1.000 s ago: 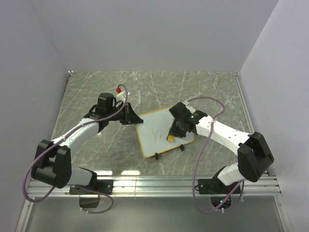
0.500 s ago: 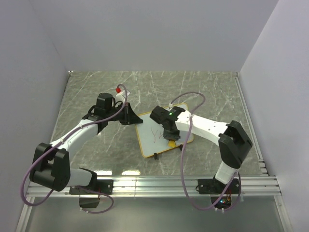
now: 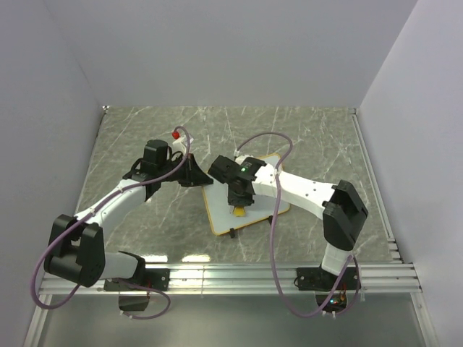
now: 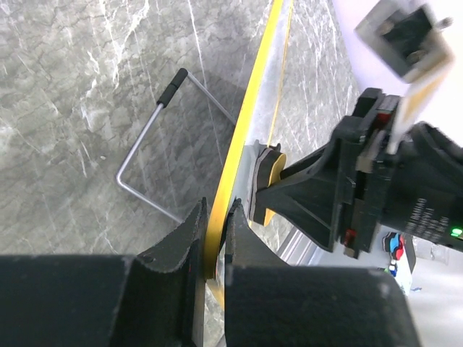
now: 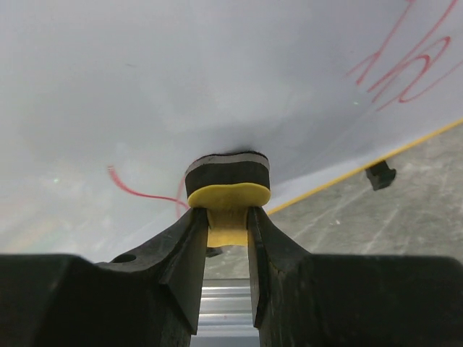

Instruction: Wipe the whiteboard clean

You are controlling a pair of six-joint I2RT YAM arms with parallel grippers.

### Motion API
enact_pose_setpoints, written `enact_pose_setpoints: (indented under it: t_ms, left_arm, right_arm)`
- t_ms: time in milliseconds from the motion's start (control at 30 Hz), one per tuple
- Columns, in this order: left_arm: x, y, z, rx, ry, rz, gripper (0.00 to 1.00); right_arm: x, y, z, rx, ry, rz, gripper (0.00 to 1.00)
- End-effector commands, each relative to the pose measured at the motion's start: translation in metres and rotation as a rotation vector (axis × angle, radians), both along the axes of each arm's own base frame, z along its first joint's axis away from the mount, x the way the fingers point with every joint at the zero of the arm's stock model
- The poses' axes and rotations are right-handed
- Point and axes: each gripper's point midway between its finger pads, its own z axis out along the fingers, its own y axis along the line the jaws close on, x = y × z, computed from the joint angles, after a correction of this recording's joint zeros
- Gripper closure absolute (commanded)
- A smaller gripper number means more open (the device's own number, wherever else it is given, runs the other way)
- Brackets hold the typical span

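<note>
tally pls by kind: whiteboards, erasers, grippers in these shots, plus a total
whiteboard: 1
yellow eraser: 1
grippers: 2 (left gripper, right gripper)
total: 4

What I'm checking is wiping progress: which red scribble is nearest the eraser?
The short curved stroke beside the eraser, left of it in the right wrist view; the looping scribble lies far off.

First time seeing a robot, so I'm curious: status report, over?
Left tool shut on whiteboard frame. Right tool shut on yellow eraser, pressed to board. Red scribbles not yet wiped. Nothing seen blocking.
</note>
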Motion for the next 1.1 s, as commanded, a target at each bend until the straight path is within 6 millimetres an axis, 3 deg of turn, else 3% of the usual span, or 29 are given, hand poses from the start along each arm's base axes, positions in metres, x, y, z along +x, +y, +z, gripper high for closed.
enact_pose_setpoints:
  t_ms: [0,233,400,500,700,733,800,900,1067]
  left_arm:
    - [-0.003,0.021,-0.046,0.177,0.052,0.077,1.0]
    - [-0.003,0.021,-0.05,0.186,0.064,0.077,1.0]
    - [-0.005,0.021,-0.053,0.195,0.071,0.08,1.0]
    - [-0.005,0.021,-0.053,0.2,0.072,0.083,1.0]
    - [-0.005,0.021,-0.055,0.21,0.075,0.085,1.0]
    - [-0.005,0.021,-0.056,0.213,0.077,0.086,1.0]
    - [-0.005,0.022,-0.055,0.215,0.075,0.088,1.0]
    - [-0.005,0.022,-0.055,0.219,0.074,0.093,1.0]
    - [-0.003,0.023,-0.057,0.225,0.075,0.1,1.0]
  right_arm:
    - [0.074,0.087,0.07,0.406,-0.306,-0.062,1.0]
    - [0.085,0.111,0.096,0.544,-0.341,-0.016,1.0]
    - [0.093,0.115,0.095,0.606,-0.327,-0.014,1.0]
    - [0.1,0.099,0.083,0.589,-0.314,-0.054,1.0]
    - [0.107,0.038,0.029,0.507,-0.262,-0.162,1.0]
    - [0.097,0.023,0.013,0.492,-0.234,-0.177,1.0]
    - [0.099,-0.002,0.003,0.492,-0.231,-0.236,1.0]
    - [0.08,-0.047,-0.025,0.43,-0.206,-0.303,1.0]
    - [0.059,-0.078,-0.032,0.371,-0.213,-0.337,1.0]
